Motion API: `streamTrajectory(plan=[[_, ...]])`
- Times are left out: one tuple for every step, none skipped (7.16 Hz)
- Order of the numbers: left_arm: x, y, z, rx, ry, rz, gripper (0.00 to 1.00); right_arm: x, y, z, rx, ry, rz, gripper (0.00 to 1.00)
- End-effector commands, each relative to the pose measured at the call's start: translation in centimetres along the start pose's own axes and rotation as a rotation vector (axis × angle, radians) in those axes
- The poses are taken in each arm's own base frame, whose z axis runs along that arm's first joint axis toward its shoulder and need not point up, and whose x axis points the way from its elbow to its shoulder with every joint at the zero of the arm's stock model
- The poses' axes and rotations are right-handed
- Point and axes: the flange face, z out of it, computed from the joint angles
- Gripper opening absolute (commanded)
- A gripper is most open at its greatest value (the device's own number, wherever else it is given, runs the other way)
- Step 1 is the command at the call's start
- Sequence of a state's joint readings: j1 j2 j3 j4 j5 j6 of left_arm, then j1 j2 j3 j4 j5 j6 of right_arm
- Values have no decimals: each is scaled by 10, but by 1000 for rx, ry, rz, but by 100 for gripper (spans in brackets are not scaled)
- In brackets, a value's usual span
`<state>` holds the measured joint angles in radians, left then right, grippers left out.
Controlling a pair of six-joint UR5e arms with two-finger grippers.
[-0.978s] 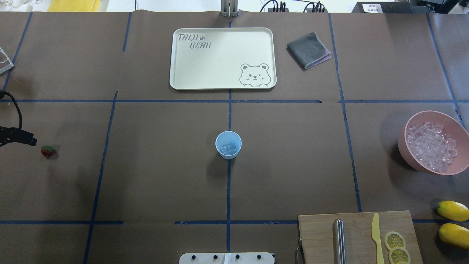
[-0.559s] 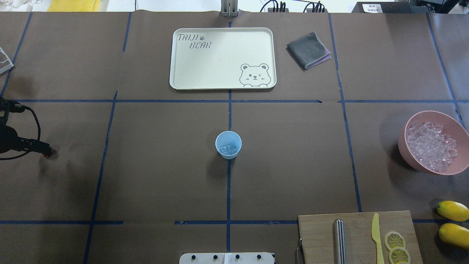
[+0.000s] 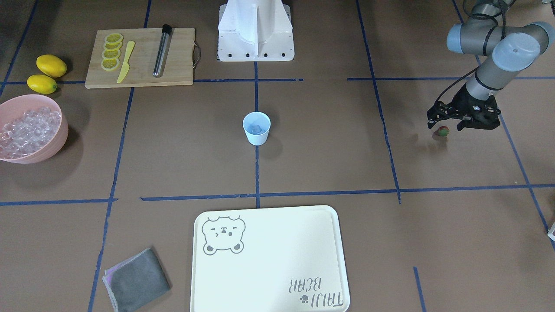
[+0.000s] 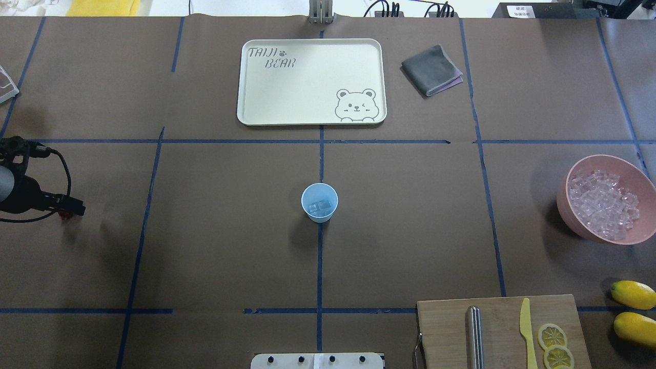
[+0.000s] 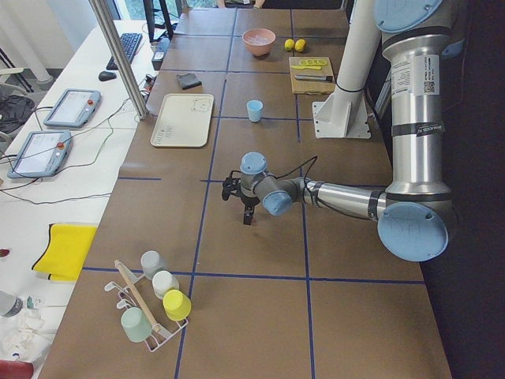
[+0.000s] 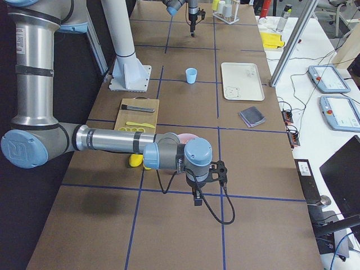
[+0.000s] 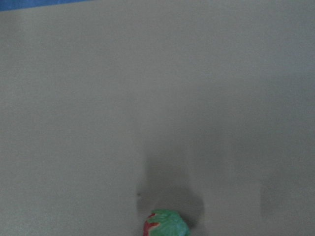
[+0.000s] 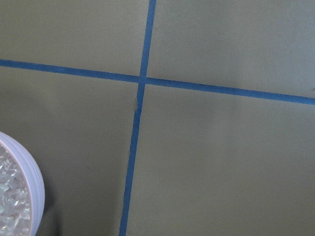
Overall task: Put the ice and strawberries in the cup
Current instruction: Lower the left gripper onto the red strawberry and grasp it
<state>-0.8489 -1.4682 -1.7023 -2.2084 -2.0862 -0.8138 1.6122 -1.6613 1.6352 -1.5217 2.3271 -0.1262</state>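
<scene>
The pale blue cup stands upright at the table's middle with a few clear ice cubes inside; it also shows in the front view. The tiny red strawberry with its green cap lies on the table at my far left. My left gripper is open and low over it, fingers on either side. In the overhead view the left gripper hides most of the berry. The left wrist view shows the berry at its bottom edge. My right gripper hangs near the pink bowl; I cannot tell whether it is open.
A pink bowl full of ice stands at the right. Two lemons, a cutting board with knife, metal rod and lemon slices sit front right. A cream tray and a grey cloth lie at the back.
My left arm has moved in from the left edge toward the strawberry; its gripper now covers the berry, which lay in plain sight a second ago. The cup has not moved.
</scene>
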Motion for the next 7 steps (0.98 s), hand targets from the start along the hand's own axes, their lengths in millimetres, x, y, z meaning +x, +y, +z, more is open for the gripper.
streamTrajectory(plan=[[-4,1,6,-9,-8,4,98,0,0,0,0,0,-1,99],[-3,-3,9,-10,-9,3,98,0,0,0,0,0,-1,99],[-3,-2,10,-13,-9,3,98,0,0,0,0,0,-1,99],[-4,-2,12,-15,-13,-2,96,0,-1,0,1,2,-1,99],[-6,-2,14,-19,-14,-4,84,0,-1,0,1,2,-1,99],[-5,-2,13,-17,-13,-9,53,0,-1,0,1,2,-1,99],[-5,-2,13,-19,-10,-6,20,-1,-3,-2,4,4,-2,99]])
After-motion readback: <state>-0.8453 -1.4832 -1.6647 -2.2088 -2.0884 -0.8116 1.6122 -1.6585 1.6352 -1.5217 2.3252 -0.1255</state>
